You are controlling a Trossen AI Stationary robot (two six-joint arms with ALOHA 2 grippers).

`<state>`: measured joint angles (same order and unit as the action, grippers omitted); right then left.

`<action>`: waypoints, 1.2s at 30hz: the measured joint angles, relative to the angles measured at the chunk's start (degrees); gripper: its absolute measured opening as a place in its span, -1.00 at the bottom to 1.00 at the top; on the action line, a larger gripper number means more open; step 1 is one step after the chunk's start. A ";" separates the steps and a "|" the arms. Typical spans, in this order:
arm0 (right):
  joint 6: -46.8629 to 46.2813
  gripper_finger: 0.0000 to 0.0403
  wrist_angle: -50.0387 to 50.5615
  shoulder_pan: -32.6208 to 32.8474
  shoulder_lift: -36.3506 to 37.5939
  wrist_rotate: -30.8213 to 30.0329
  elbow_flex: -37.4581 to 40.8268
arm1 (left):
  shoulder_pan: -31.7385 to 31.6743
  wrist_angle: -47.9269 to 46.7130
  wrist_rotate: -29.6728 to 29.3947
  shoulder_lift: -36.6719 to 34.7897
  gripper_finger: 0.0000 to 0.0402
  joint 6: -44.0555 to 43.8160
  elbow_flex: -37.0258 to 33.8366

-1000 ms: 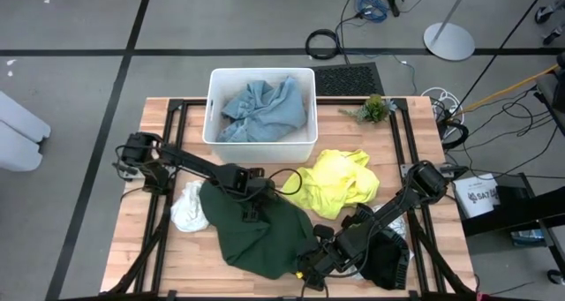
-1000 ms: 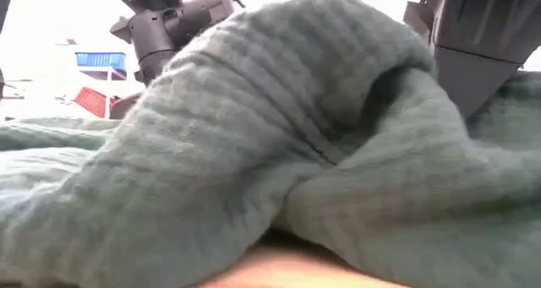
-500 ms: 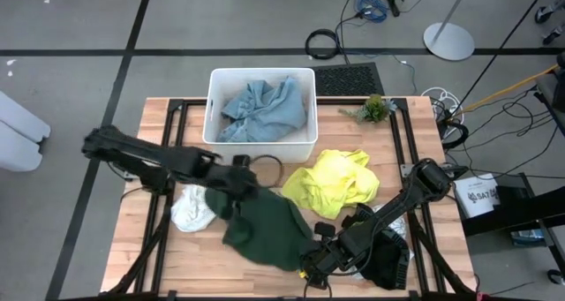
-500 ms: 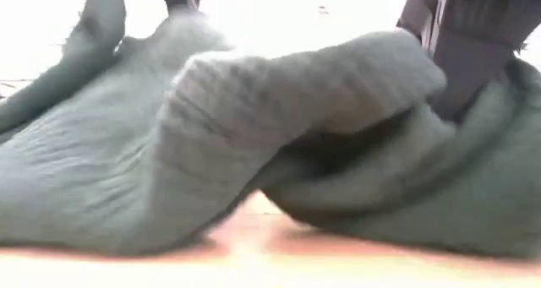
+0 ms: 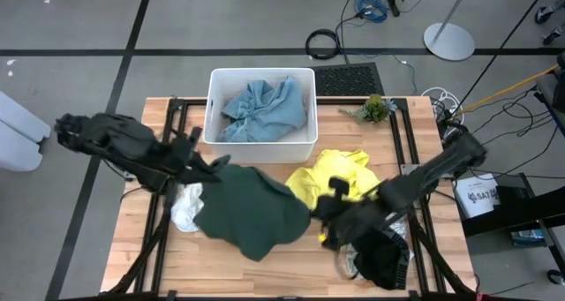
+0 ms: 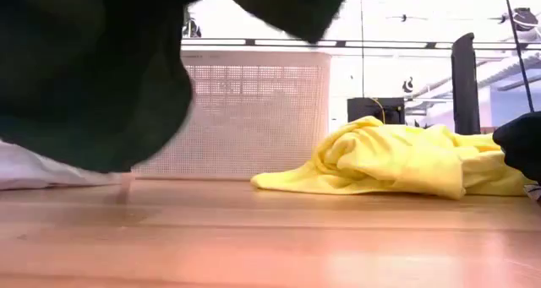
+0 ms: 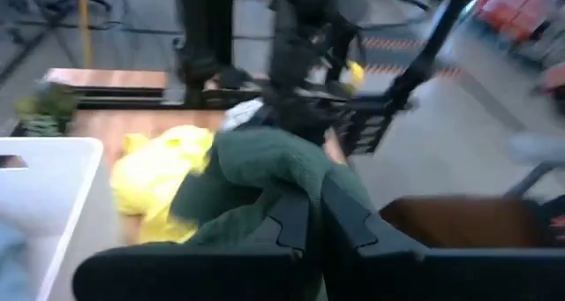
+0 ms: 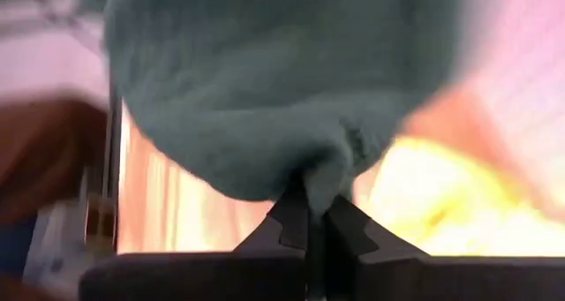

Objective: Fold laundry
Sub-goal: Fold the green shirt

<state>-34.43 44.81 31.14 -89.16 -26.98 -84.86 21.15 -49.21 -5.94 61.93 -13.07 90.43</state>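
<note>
A wooden table (image 5: 371, 133) with a black frame stands on a grey floor, with loose cables lying beyond its far edge. Two dark robot arms work over it.

Going from left to right: the left gripper (image 5: 216, 162) sits near the table's left edge, its fingers (image 7: 296, 220) pinched together on one edge of a dark green garment (image 5: 252, 214). One small white cloth (image 5: 186, 207) lies crumpled on the wood just beside that garment's left side. The green garment is one piece, stretched between the two arms and lifted off the table over its middle; in the low view it hangs above the wood.

At the far edge, left of centre, stands one white tub (image 5: 261, 144), and one light blue garment (image 5: 262, 107) is bunched inside it.

Right of centre lies one bright yellow garment (image 5: 340, 179) in a heap on the table. The right gripper (image 5: 322, 214) is in front of it, clamped on the green garment's other edge, as the right wrist view shows.

One black garment (image 5: 386, 259) lies piled at the near right corner. One small green plant (image 5: 375, 108) sits at the far right edge.
</note>
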 joint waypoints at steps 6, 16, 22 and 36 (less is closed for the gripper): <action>11.45 -1.00 -11.85 0.61 10.58 -11.96 -0.07 | 0.04 -1.33 3.75 -1.35 -0.88 -3.79 0.22; 18.68 -1.00 -13.30 1.25 15.79 -18.27 -0.06 | 0.74 -9.01 -1.93 -1.22 -0.87 -4.52 0.18; 16.70 -1.00 -8.16 0.39 17.31 -24.99 -0.04 | 0.73 -11.96 -13.32 -2.21 -0.87 -3.08 0.18; 20.80 -1.00 -10.11 -4.85 16.11 -24.85 -0.04 | 0.67 -1.94 -18.26 -3.62 -0.87 1.69 0.44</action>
<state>-13.63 34.70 26.30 -73.05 -51.83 -84.90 21.82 -51.14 -24.20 58.32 -11.38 90.87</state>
